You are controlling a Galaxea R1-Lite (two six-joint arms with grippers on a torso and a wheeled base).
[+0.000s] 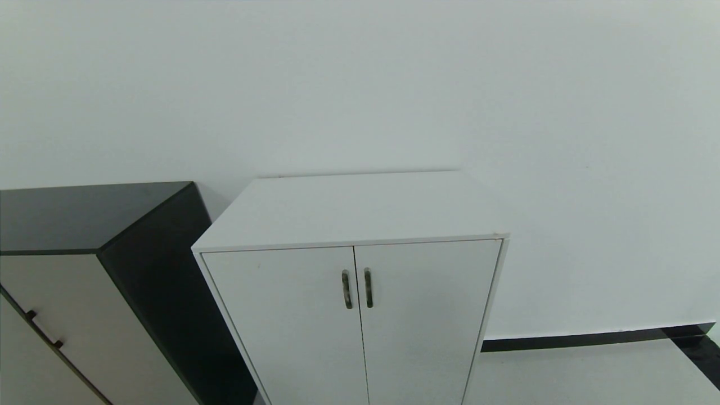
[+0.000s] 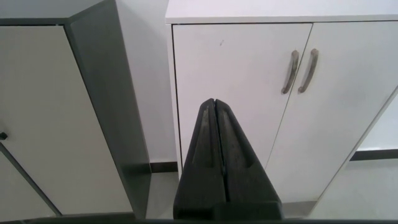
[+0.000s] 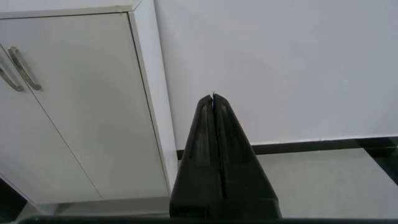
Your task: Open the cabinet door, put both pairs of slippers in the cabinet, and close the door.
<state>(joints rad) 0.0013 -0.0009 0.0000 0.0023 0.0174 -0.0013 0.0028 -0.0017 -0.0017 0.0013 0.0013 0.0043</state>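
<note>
The wall [image 1: 360, 84] fills the far side. Against it stands the white cabinet [image 1: 360, 208], at the middle of the scene, with both doors [image 1: 287, 326] shut, so its inside is hidden. Its two handles [image 1: 347, 289] sit side by side where the doors meet. Just to its left stands a dark cabinet [image 1: 152, 270] with a pale front. A black baseboard [image 1: 574, 340] runs along the floor [image 1: 590, 371] on the right. The left gripper [image 2: 215, 102] is pressed closed and holds nothing, in front of the left door. The right gripper [image 3: 213, 98] is likewise closed and empty, right of the cabinet.
</note>
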